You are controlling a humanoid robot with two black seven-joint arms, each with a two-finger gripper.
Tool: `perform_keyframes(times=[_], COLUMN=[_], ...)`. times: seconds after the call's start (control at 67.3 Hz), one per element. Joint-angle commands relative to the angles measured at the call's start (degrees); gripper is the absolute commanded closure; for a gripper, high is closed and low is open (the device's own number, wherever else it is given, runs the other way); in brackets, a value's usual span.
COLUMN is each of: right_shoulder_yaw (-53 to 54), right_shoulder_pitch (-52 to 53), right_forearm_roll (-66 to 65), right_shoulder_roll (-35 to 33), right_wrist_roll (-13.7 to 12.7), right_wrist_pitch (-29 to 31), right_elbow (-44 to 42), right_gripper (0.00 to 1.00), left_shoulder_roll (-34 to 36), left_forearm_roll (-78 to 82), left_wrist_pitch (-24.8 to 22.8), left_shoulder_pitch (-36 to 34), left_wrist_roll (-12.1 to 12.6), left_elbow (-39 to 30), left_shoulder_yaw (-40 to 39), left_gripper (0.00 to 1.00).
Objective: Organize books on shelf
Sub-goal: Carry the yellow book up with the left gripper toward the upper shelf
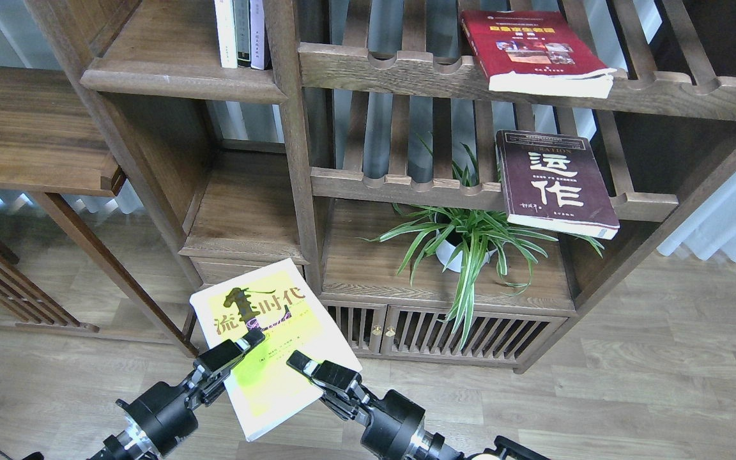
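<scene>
The yellow-green and white book (275, 332) is held low in front of the bookcase, cover up and tilted. My left gripper (240, 348) grips its left edge with a finger across the cover. My right gripper (304, 369) grips its lower right edge. The dark maroon book (553, 182) lies flat on the middle slatted rack at the right. The red book (528, 48) lies flat on the upper slatted rack. The shelf with a solid plank board (243, 204) stands bare just above the held book. A higher plank board (170, 61) carries thin upright books (240, 32).
A potted spider plant (464, 246) stands on the lower right board. Slatted cabinet doors (438, 332) sit below it. A thick upright post (294, 140) divides the bookcase. A low wooden table (29, 134) is at the left. Wood floor (630, 383) lies at the right.
</scene>
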Motion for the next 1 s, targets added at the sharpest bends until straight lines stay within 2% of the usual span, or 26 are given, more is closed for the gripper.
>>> perform_keyframes(times=[0.0, 0.104, 0.267, 0.282, 0.371, 0.728, 0.981], right_shoulder_yaw=[0.1, 0.37, 1.16, 1.25, 1.25, 3.53, 8.71], right_shoulder_pitch=[-0.01, -0.01, -0.18, -0.18, -0.09, 0.17, 2.01], right_forearm_roll=[-0.32, -0.67, -0.59, -0.59, -0.68, -0.59, -0.68], right_shoulder_roll=[0.01, 0.01, 0.01, 0.01, 0.01, 0.01, 0.01], right_wrist_roll=[0.14, 0.58, 0.84, 0.93, 0.93, 0.93, 0.84], right_wrist_pitch=[0.01, 0.01, 0.01, 0.01, 0.01, 0.01, 0.01], right_elbow=[-0.09, -0.09, -0.09, -0.09, -0.09, -2.89, -8.7], right_gripper=[0.76, 0.55, 0.44, 0.39, 0.32, 0.13, 0.12], left_shoulder_roll=[0.15, 0.07, -0.02, -0.11, -0.02, -0.02, 3.84], left_forearm_roll=[0.0, 0.0, 0.0, 0.0, 0.0, 0.09, 2.97], left_wrist_pitch=[0.02, 0.02, 0.02, 0.02, 0.02, 0.02, 0.02], left_shoulder_pitch=[-0.01, -0.01, -0.01, -0.01, -0.01, -0.27, -0.18], left_wrist_roll=[0.0, 0.0, 0.0, 0.0, 0.0, 0.0, 0.17], left_elbow=[0.02, 0.02, 0.1, 0.1, 0.19, 0.19, -0.16], left_shoulder_yaw=[-0.07, -0.16, -0.16, -0.16, -0.25, -2.09, -7.8], left_gripper=[0.93, 0.93, 0.93, 0.93, 0.93, 0.93, 0.93])
